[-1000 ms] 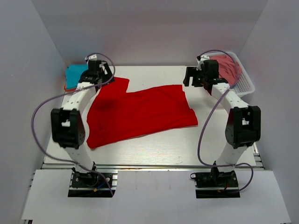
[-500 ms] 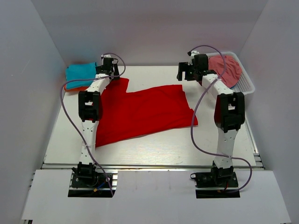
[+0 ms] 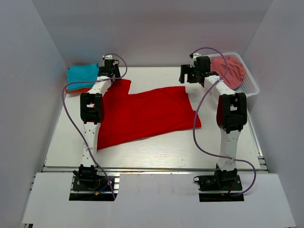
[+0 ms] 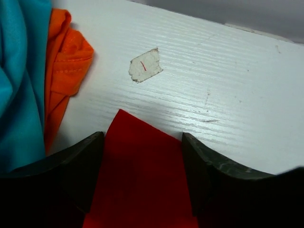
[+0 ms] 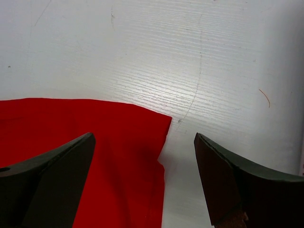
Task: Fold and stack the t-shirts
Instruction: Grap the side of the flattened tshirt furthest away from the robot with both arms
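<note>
Red t-shirt lies spread flat on the table. The cloth is thin, limp and light, probably saggy, so pinch the far corners. Left gripper straddles the far-left corner, jaws apart. Right gripper gapes over the far-right corner, holding nothing. Folded teal t-shirt and orange t-shirt sit far left.

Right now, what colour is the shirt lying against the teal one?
Orange t-shirt, clearest in the left wrist view.
</note>
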Action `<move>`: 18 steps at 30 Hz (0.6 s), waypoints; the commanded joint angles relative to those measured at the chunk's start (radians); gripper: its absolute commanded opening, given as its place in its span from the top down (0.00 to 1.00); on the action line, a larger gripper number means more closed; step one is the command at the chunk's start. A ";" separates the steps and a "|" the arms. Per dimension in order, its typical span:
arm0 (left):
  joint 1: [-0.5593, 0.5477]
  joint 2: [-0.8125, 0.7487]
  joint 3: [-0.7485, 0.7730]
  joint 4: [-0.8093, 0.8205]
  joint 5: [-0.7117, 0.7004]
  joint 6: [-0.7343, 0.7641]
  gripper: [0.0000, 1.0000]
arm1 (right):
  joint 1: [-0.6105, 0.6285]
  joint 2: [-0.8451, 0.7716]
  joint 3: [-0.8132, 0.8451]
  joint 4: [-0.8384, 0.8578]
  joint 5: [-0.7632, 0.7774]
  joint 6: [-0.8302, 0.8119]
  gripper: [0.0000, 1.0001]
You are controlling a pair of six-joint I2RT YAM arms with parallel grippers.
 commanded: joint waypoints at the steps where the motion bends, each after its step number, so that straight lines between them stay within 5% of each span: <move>1: 0.002 0.025 -0.018 -0.068 0.045 -0.021 0.26 | 0.003 0.009 0.046 -0.008 -0.011 -0.011 0.10; 4: 0.002 0.025 -0.018 -0.057 0.110 -0.033 0.46 | 0.001 0.013 0.043 -0.015 -0.023 -0.008 0.10; 6: 0.002 0.025 -0.040 -0.048 0.121 -0.045 0.66 | 0.009 0.018 0.047 -0.027 -0.041 -0.008 0.10; 7: 0.002 0.001 -0.068 -0.031 0.121 -0.045 0.84 | 0.013 0.034 0.066 -0.038 -0.048 -0.003 0.10; 9: 0.002 -0.018 -0.094 -0.010 0.130 -0.054 1.00 | 0.018 0.057 0.078 -0.061 -0.063 0.003 0.10; 18: 0.002 -0.102 -0.188 0.067 0.130 -0.045 1.00 | 0.043 0.242 0.290 -0.174 0.096 0.067 0.10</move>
